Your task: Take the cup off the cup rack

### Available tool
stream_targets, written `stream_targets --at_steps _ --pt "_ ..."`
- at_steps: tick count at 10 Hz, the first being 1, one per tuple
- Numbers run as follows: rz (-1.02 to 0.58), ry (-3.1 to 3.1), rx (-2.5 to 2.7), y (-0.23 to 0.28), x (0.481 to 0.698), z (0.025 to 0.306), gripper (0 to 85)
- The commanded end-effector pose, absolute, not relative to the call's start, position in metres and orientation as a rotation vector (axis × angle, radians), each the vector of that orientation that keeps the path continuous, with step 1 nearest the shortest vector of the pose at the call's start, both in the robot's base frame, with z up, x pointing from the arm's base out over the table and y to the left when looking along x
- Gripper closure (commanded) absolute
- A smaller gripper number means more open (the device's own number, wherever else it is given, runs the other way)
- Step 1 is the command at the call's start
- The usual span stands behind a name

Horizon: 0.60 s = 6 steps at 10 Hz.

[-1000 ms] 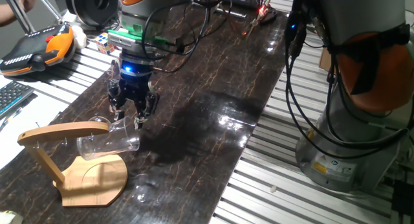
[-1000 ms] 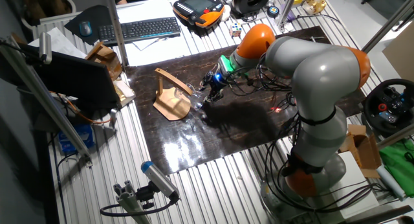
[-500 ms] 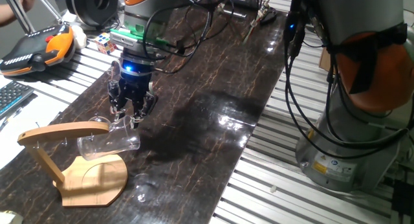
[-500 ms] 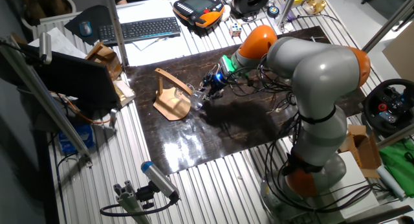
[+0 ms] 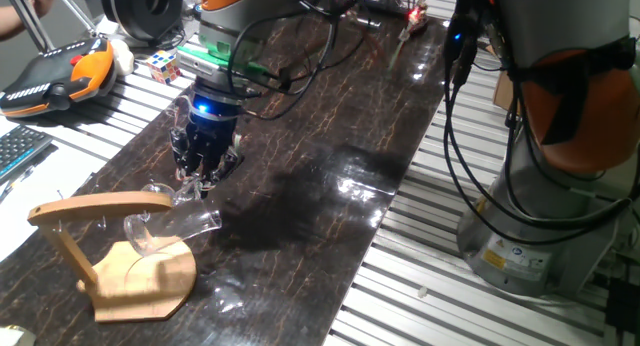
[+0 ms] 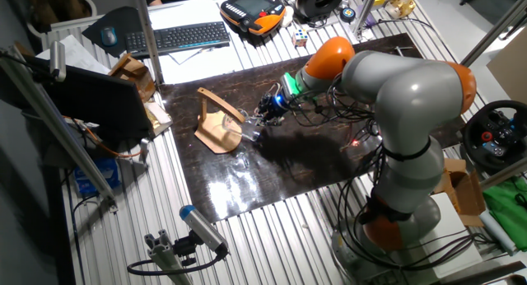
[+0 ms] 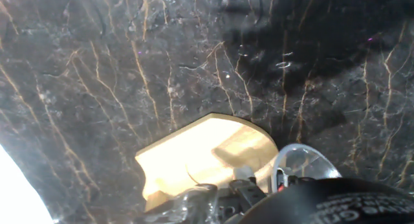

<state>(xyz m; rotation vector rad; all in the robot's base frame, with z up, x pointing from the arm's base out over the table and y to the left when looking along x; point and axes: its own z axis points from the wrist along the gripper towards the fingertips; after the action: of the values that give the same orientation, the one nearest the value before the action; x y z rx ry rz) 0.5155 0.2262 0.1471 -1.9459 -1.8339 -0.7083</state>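
Note:
The clear glass cup (image 5: pixel 175 226) hangs tilted at the tip of the curved arm of the wooden cup rack (image 5: pixel 140 276), at the near left of the dark table. My gripper (image 5: pixel 198 179) is just behind and above it, pointing down, fingers drawn together on the cup's upper end. The other fixed view shows the gripper (image 6: pixel 262 123) right of the rack (image 6: pixel 216 133), with the cup (image 6: pixel 250 133) between them. The hand view shows the rack's base (image 7: pixel 207 153) below and a glass edge of the cup (image 7: pixel 301 160) by the fingers.
An orange and black teach pendant (image 5: pixel 55 71), a colour cube (image 5: pixel 165 66) and a keyboard (image 5: pixel 15 151) lie left of the dark marble table top (image 5: pixel 330 156). The robot's base (image 5: pixel 540 196) and hanging cables (image 5: pixel 470 136) stand at the right.
The gripper's fingers have drawn together on the cup and the hand has shifted slightly back. The cup has tilted and shifted a little to the right under the rack's arm.

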Motion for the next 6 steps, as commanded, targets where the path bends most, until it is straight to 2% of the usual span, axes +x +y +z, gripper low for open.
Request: stream_targets --at_steps 1,6 --pt "-0.717 -1.827 -1.960 0.2271 0.5152 0.1474 73.7" --pt "-0.712 -1.832 -1.981 0.2281 0.5145 0.1476 74.3"
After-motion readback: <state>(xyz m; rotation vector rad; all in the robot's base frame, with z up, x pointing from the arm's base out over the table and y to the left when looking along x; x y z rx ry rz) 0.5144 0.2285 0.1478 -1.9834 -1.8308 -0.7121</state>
